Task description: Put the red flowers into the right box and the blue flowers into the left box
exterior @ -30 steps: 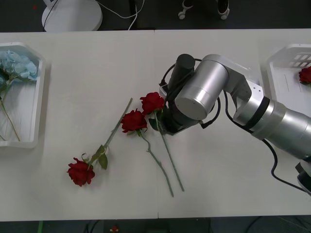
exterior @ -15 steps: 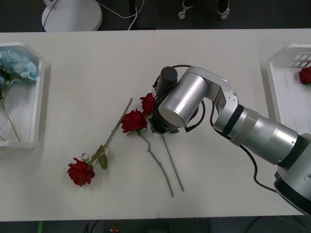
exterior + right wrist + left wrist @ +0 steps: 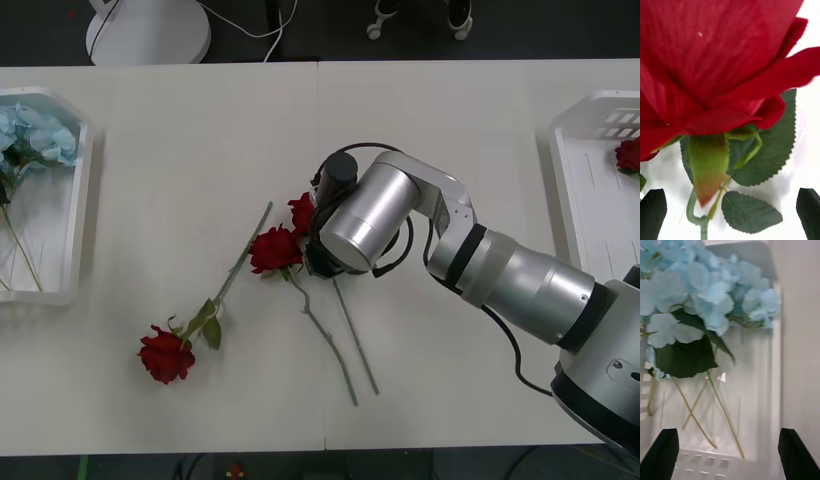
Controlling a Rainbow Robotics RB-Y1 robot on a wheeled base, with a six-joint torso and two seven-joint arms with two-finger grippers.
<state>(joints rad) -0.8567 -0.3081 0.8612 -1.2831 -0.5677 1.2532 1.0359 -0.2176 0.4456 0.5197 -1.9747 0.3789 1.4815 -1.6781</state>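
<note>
Three red flowers lie mid-table: one [image 3: 166, 354] at the front left, one [image 3: 275, 249] in the middle, and one [image 3: 301, 212] half hidden under my right arm [image 3: 362, 222]. A fourth red flower [image 3: 629, 155] rests in the right box [image 3: 572, 190]. My right gripper [image 3: 730, 193] is open just in front of that half-hidden rose's bloom [image 3: 715, 56], its black fingers [image 3: 653, 213] on either side of the stem and leaves. The blue flowers [image 3: 35, 135] lie in the left box [image 3: 82, 200]. Over that box [image 3: 756, 408] my left gripper [image 3: 730, 433] hangs open above the blue flowers [image 3: 707, 292].
The stems of the two middle roses [image 3: 350, 330] run toward the table's front edge. A white lamp base [image 3: 148, 30] and cables sit on the floor beyond the table's far edge.
My right arm has slid left and come down over the rose nearest it, now covering most of its bloom. The flowers have not moved.
</note>
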